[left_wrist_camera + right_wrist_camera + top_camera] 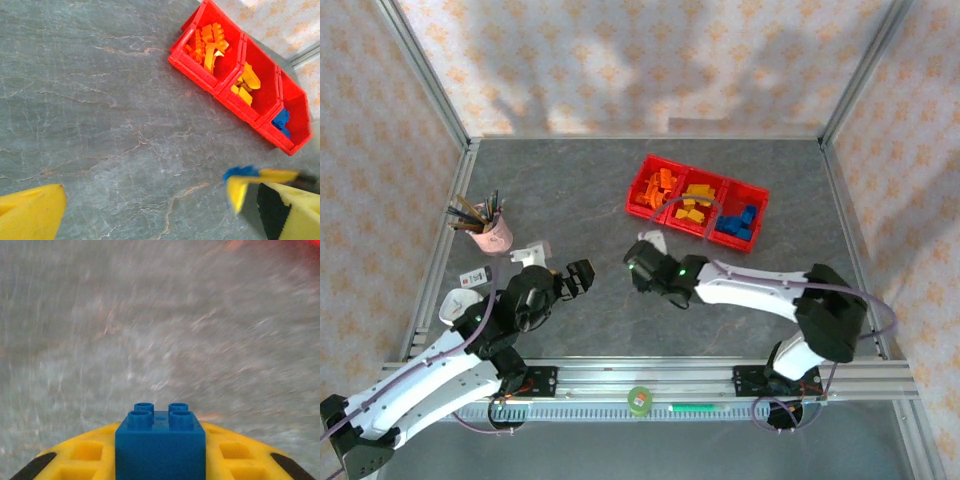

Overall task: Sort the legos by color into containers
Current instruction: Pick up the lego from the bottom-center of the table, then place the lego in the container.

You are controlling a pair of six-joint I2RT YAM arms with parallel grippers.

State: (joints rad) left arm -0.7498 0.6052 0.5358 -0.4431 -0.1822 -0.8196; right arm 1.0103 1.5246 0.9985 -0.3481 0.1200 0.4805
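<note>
Blue lego (160,445), bottom cut off, sits clamped in the right jaws; left jaws spread wide.

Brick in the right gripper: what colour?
Blue brick; right wrist view shows it best.

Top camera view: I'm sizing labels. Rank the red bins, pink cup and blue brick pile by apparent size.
1. Red bins
2. Pink cup and blue brick pile, about alike, so unranked.
</note>
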